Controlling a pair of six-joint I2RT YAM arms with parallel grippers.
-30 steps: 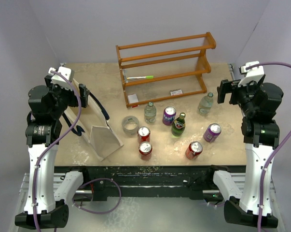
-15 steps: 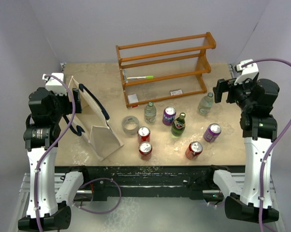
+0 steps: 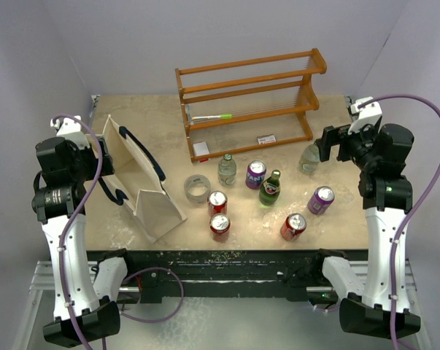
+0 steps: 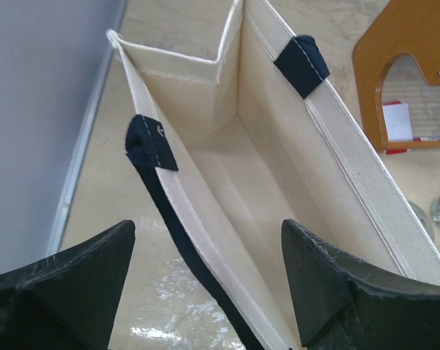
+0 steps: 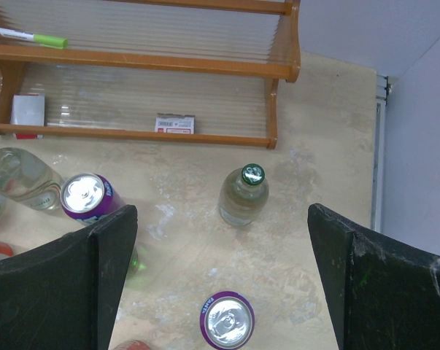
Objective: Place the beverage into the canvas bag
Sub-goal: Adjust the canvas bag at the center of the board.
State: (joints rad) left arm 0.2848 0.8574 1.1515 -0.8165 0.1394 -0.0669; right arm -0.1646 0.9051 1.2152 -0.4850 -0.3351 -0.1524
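Note:
The cream canvas bag (image 3: 150, 191) with navy handles stands open at the table's left. In the left wrist view the canvas bag (image 4: 278, 168) shows its bare inside. My left gripper (image 3: 107, 162) sits at the bag's left rim. In its own view the left gripper (image 4: 207, 227) is open, and the bag's near wall and navy strap (image 4: 177, 233) run between the fingers untouched. Several beverages stand mid-table. My right gripper (image 3: 329, 144) is open with nothing in it. From the wrist, the right gripper (image 5: 221, 213) hangs over a clear bottle (image 5: 243, 195) and a purple can (image 5: 227, 321).
An orange-brown wooden rack (image 3: 249, 102) stands at the back with a pen (image 3: 209, 118) on it. A tape roll (image 3: 198, 189), a green bottle (image 3: 270, 188), another clear bottle (image 3: 227, 169), a purple can (image 3: 255, 174) and red cans (image 3: 220, 227) crowd the middle.
The left arm has drawn back to the left and nearer, and its jaws have narrowed a little around the bag's wall. The right gripper has shifted left towards the clear bottle.

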